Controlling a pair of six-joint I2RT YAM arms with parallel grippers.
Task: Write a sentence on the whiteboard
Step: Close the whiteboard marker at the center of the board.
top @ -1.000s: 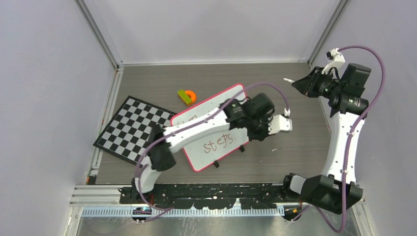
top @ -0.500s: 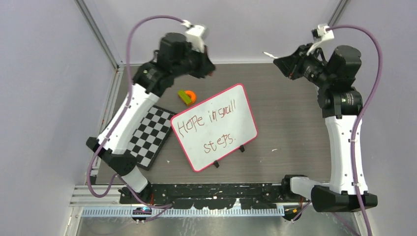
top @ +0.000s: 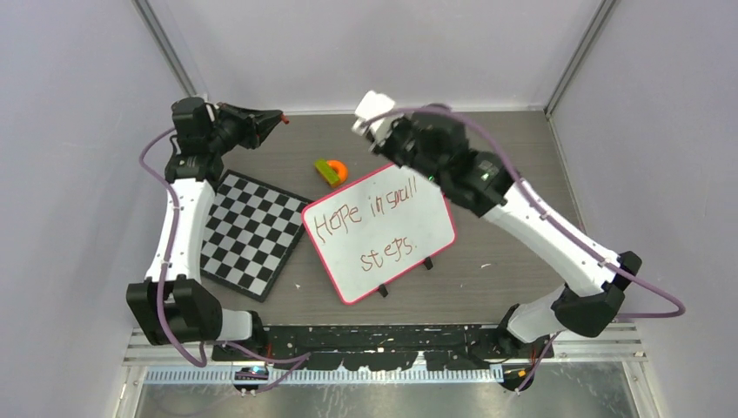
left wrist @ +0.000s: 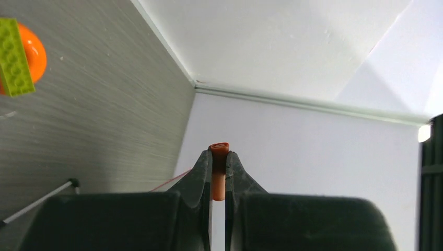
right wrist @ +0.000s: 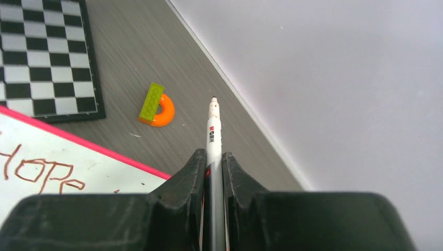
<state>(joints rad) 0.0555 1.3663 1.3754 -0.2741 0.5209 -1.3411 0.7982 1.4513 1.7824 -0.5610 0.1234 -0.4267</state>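
The whiteboard [top: 383, 228] lies tilted at mid-table, and its pink rim also shows in the right wrist view [right wrist: 78, 141]. The sentence [top: 370, 218] reads "Hope in small steps." in two reddish-brown lines. "Hope" shows in the right wrist view [right wrist: 44, 172]. My right gripper [right wrist: 213, 155] is shut on a white marker [right wrist: 213, 128] with its tip bare, held in the air over the board's far edge [top: 389, 138]. My left gripper [left wrist: 219, 155] is shut on the orange-red marker cap [left wrist: 219, 148], raised at the back left [top: 265, 117].
A black-and-white checkerboard [top: 248, 231] lies left of the whiteboard. A green brick on an orange ring [top: 331, 171] sits just beyond the board, and also shows in both wrist views [right wrist: 155, 107] [left wrist: 15, 57]. Enclosure walls stand close behind both grippers.
The left arm has swung from over the board to the back left. The right arm has swung from the back right to above the board's far edge. The lettering has not changed.
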